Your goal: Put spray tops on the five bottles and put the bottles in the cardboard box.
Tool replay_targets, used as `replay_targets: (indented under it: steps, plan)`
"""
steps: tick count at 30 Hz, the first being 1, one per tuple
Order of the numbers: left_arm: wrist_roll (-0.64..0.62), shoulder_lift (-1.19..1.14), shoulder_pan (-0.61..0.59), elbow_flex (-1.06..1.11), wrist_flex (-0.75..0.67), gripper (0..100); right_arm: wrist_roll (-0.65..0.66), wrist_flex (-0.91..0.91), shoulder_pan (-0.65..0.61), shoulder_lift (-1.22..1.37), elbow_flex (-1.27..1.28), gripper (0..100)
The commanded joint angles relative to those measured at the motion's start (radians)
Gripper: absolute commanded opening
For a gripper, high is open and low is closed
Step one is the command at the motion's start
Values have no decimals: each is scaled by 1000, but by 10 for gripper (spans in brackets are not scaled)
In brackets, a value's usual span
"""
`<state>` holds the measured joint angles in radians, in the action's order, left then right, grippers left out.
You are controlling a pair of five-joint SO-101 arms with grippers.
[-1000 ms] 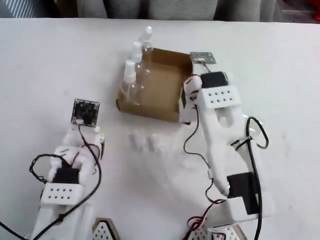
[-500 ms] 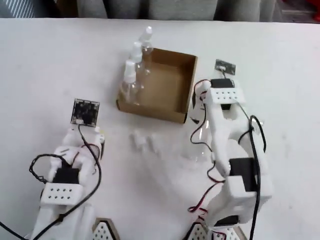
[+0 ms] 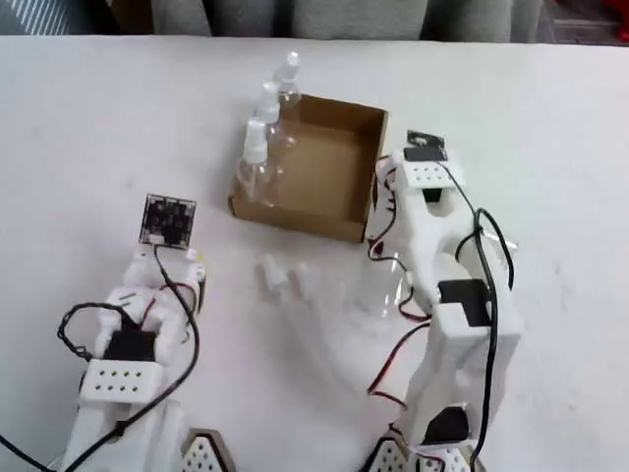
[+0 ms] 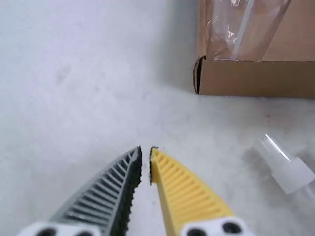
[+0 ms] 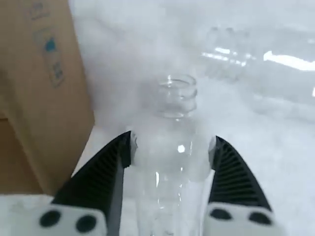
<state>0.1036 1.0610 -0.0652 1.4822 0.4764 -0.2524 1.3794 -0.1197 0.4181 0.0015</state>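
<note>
Bottle [image 5: 177, 101], clear, cylindrical, in right gripper [image 5: 172, 142]

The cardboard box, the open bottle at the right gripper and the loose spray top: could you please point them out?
cardboard box [image 3: 332, 182], high view, on its bare floor.
open bottle [image 5: 172, 157], right wrist view, on its clear body below the neck.
spray top [image 4: 289, 171], left wrist view, on its white body.

Matt brown cardboard box [image 4: 256, 78]. Clear glossy plastic bottle [image 5: 178, 96] in the matt black plastic right tool [image 5: 172, 142]. Left tool [image 4: 145, 157] is ribbed matt plastic. Frosted plastic spray top [image 4: 288, 169]. Matt white bench [image 4: 74, 73].
</note>
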Motion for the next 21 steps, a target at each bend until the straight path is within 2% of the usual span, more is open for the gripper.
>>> replay_targets:
  steps: [1,5,8,13,21]
  plan:
    - [-3,27,10,-28,9,55,117,53,33,-38,-34,112]
    - [-3,27,12,-28,9,56,405,151,54,-104,-28,112]
    - [-2,27,12,-25,5,56,586,220,128,-137,-28,112]
    - [-2,27,12,-25,5,56,807,255,332,-193,-28,112]
    - [-2,27,13,-25,5,56,1074,246,693,-246,-26,112]
